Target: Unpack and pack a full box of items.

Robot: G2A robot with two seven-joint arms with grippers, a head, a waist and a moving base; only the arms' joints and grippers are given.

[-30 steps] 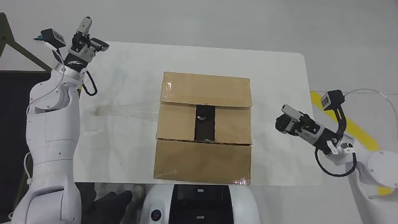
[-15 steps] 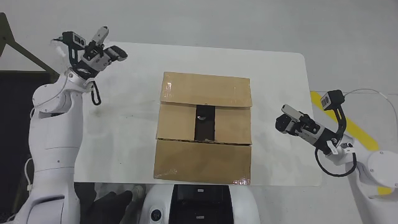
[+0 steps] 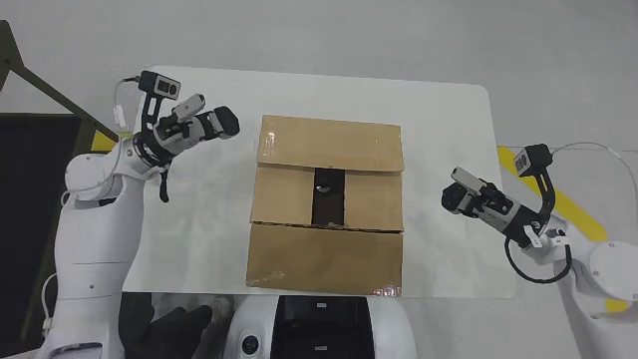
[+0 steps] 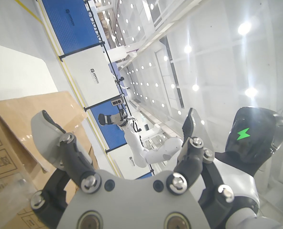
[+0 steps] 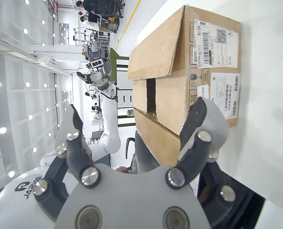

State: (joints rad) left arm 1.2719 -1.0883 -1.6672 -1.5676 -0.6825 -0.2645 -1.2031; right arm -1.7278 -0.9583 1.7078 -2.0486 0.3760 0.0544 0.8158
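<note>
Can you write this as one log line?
box: on table, inner flaps down; left tool: open, empty, beside box; right tool: open, empty, beside box

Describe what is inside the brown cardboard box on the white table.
Through the dark rectangular gap between the inner flaps of the brown cardboard box, only shadow and a small pale glint show. The flaps cover everything else, hiding its contents.

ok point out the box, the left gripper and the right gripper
box (image 3: 329,145), top view, far flap
left gripper (image 4: 117,115), left wrist view, midway between fingertips
right gripper (image 5: 136,104), right wrist view, midway between fingertips
</note>
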